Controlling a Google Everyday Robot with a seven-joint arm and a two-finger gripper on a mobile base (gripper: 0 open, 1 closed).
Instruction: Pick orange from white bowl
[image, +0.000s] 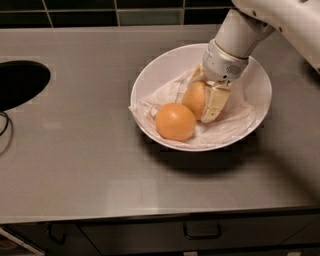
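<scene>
The white bowl (250, 75) stands on the counter right of the middle and is lined with crumpled white paper. The orange (193, 98), dull yellow-brown and egg-shaped, lies in the bowl's middle. My gripper (202, 101) reaches down into the bowl from the upper right. Its cream fingers (214, 102) sit on either side of the orange and are still open. The orange still rests on the paper. A brighter, rounder orange fruit (175, 121) lies just to the front left, touching or nearly touching the orange.
The bowl stands on a grey steel counter (90, 150). A dark round sink opening (17, 82) is at the far left. Dark tiles (100, 10) run along the back. A drawer with a handle (202, 231) is below the front edge.
</scene>
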